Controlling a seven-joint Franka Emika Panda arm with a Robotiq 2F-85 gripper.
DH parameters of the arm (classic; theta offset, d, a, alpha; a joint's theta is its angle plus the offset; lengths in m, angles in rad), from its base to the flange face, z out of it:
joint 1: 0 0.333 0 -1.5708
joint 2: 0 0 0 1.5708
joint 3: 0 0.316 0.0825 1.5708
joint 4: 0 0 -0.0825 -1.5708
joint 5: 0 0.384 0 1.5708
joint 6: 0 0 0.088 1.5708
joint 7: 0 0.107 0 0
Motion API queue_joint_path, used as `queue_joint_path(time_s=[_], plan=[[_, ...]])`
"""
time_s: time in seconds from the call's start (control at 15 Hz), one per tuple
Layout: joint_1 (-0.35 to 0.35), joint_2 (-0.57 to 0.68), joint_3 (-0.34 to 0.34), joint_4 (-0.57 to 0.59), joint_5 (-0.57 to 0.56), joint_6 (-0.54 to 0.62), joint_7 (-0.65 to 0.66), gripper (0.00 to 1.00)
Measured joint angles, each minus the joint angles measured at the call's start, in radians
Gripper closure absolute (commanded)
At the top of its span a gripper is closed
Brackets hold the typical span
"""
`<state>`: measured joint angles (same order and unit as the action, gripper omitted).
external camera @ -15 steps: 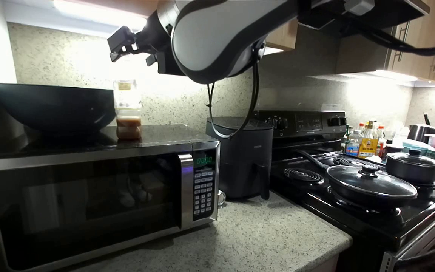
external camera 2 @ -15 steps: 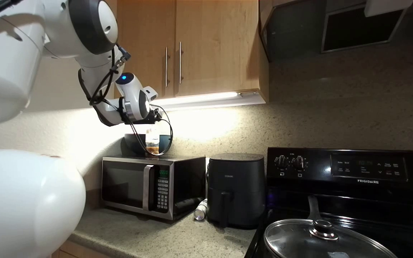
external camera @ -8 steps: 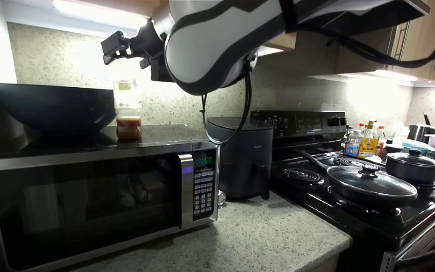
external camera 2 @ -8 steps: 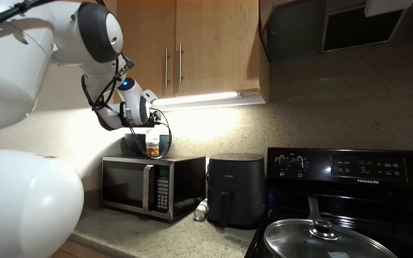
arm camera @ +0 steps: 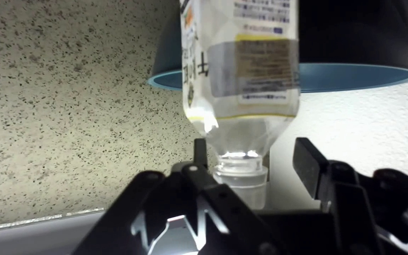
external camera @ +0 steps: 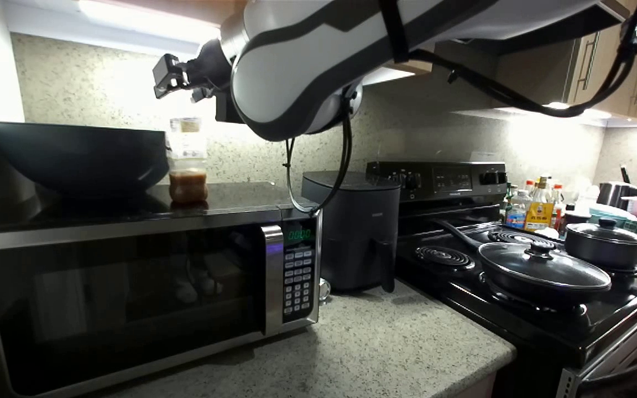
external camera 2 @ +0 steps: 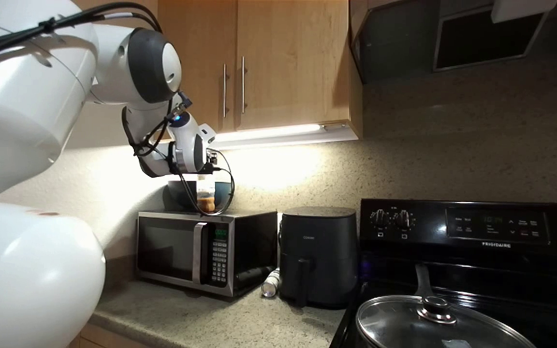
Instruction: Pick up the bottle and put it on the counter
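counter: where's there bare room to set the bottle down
Bare counter stretches before the air fryer, between microwave and stove, to its front edge; another strip runs along the microwave's front. Crowded: the gap between microwave and air fryer, where a white cylinder lies.

White arm [external camera: 318, 52] with dark bands, in an exterior view: extended from upper right toward the left, the wrist [external camera: 235, 38] carrying the pincer [external camera: 182, 87] at the left end. Wrist view: fingers [arm camera: 306, 163] parted, facing each other.
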<state>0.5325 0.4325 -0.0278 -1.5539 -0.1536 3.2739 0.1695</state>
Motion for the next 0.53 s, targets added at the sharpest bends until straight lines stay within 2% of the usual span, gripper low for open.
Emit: queue_joint_path(time_s=[0.2, 0.27, 0.53], plan=[[-0.047, 0.016, 0.050, 0.022, -0.001, 0.000, -0.017, 0.85], [-0.060, 0.020, 0.066, 0.027, -0.002, 0.000, -0.022, 0.88], [-0.111, 0.025, 0.130, 0.032, -0.001, -0.001, -0.051, 0.87]])
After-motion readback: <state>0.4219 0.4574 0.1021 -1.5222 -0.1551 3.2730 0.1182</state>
